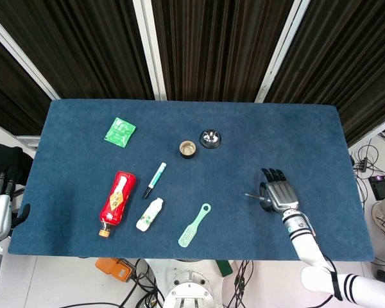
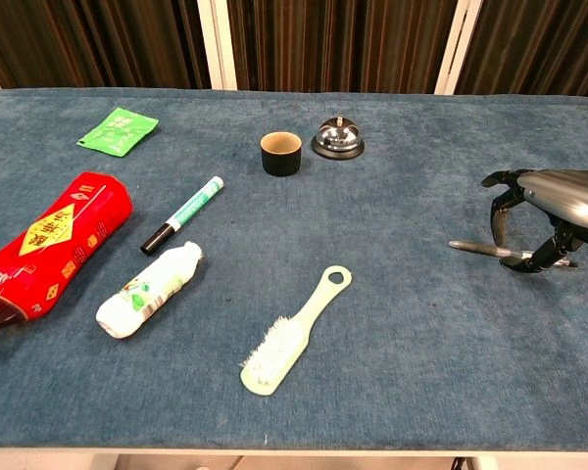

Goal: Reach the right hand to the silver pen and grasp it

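Observation:
The silver pen (image 2: 475, 248) lies flat on the blue cloth at the right side, with only its left tip (image 1: 250, 196) showing past the hand in the head view. My right hand (image 2: 554, 201) arches over the pen's right half, palm down. Its fingertips (image 2: 498, 235) come down on the far side and the thumb on the near side, straddling the pen without clasping it. From above, the right hand (image 1: 279, 194) covers most of the pen. My left hand (image 1: 0, 205) rests off the table's left edge, fingers straight, holding nothing.
To the left lie a green brush (image 2: 292, 333), a small white bottle (image 2: 147, 289), a red bottle (image 2: 49, 245) and a green marker (image 2: 183, 214). A dark cup (image 2: 280, 153) and a silver bell (image 2: 338, 137) stand further back. A green packet (image 2: 119, 130) lies at the back left.

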You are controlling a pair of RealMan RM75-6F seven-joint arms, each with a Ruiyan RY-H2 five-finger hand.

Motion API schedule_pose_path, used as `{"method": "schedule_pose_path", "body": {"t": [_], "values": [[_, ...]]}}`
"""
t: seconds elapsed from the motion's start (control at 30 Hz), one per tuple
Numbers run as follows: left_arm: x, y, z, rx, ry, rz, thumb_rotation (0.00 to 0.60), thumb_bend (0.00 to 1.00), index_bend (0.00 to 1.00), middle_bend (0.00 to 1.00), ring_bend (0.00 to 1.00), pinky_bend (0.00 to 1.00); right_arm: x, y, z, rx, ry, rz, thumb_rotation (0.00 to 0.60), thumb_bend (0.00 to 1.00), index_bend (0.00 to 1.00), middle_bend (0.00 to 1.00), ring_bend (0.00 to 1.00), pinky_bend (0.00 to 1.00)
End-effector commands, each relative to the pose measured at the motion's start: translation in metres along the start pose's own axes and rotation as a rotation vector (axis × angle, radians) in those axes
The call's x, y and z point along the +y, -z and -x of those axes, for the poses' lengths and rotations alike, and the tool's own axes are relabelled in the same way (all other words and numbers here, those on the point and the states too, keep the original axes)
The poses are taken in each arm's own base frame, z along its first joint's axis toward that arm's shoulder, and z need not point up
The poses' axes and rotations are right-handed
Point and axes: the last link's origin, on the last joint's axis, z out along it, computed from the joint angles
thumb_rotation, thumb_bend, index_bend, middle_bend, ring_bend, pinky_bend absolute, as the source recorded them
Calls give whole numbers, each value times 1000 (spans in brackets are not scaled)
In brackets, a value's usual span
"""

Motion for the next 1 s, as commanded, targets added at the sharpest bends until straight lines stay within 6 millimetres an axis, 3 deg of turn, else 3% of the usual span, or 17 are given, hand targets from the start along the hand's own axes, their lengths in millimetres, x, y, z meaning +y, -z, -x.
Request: {"method": "schedule_pose_path", "body": {"t": [0.03, 0.7, 0.87, 1.0], "values": [[0, 0, 0, 0, 1, 0, 600, 299, 121, 0, 35, 149, 0, -1, 1, -4, 5, 3, 600, 486, 588, 102, 60, 101], [-1, 1, 0, -19, 19, 10, 600, 299, 121, 0, 36, 149, 0, -4, 2, 30, -10, 9, 600, 601, 643, 101, 81, 106], [-1, 1, 0, -23, 17, 7, 600, 300, 121, 0, 36, 149, -3, -5, -11, 58, -28, 0, 600, 612, 664, 101, 81, 106], [-1, 3, 1, -44, 23, 10, 600, 299, 120, 0, 34, 144, -10, -10, -36, 114, -42, -25, 600, 624, 677, 101, 81, 106]]}}
